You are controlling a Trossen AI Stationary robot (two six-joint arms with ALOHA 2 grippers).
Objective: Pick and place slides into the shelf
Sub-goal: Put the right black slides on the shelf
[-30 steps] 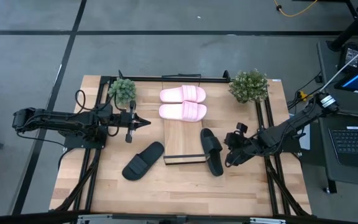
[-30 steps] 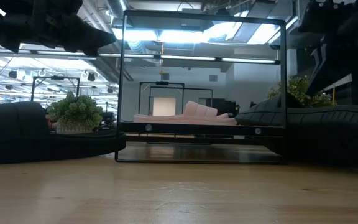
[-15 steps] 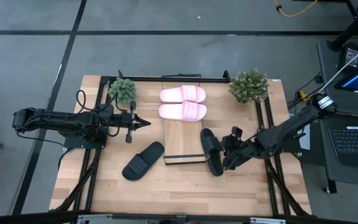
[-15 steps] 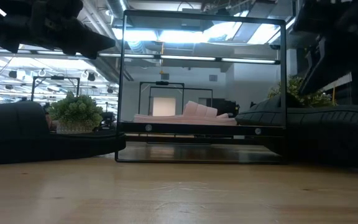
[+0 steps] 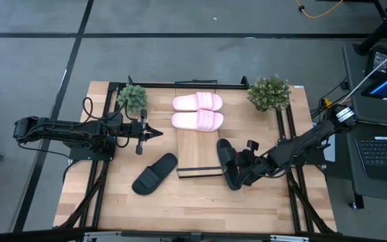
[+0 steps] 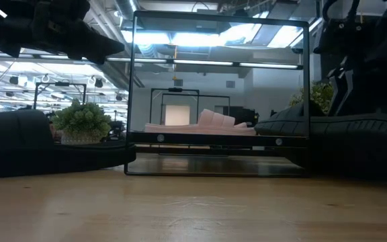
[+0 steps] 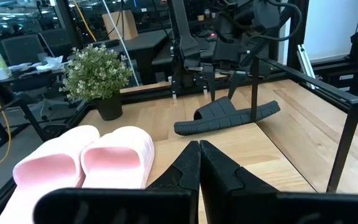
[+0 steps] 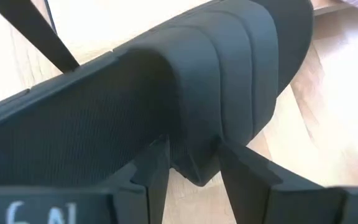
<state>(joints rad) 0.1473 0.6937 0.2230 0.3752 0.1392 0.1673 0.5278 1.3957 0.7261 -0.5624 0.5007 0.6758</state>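
Wooden table (image 5: 200, 202), right gripper (image 5: 239, 169) spread around black slide (image 5: 228, 163) edge, beside shelf (image 5: 198, 149)

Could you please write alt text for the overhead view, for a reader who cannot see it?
The right gripper reaches the black slide sandal lying right of the narrow light-wood shelf, which holds two pale pink slide sandals. The left gripper waits left of them, above a second black slide sandal.

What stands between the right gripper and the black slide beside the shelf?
Nothing visible. The right gripper is already at the black slide, its open fingers straddling the edge of the strap. From there the shelf lies directly alongside, its lower board bare below the pink slides.
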